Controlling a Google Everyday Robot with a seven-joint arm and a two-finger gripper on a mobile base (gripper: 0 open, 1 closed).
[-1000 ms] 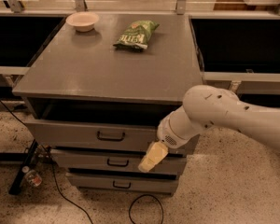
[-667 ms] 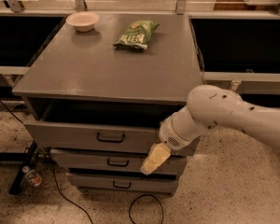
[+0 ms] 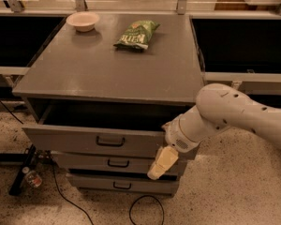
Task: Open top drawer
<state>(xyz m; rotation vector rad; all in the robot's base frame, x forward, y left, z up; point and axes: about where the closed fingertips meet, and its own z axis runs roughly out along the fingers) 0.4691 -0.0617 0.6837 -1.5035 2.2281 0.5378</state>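
Observation:
The top drawer [image 3: 84,137] is the widest grey drawer, right under the cabinet top. It stands partly pulled out, with a dark gap showing its box behind the front. Its black loop handle [image 3: 110,141] sits at the centre of the front. My gripper [image 3: 161,163], pale yellow at the end of the white arm [image 3: 225,116], hangs at the right end of the drawer fronts, below the top drawer's right corner and well right of the handle. It holds nothing that I can see.
Two shorter grey drawers [image 3: 117,163] [image 3: 122,185] sit below, nearly closed. On the cabinet top [image 3: 107,69] lie a green chip bag [image 3: 136,34] and a pale bowl [image 3: 83,21]. A black cable [image 3: 145,205] and a bottle [image 3: 30,177] lie on the speckled floor.
The top drawer's front has come a little further out toward the camera. My gripper has drifted slightly right and down beside the drawer fronts.

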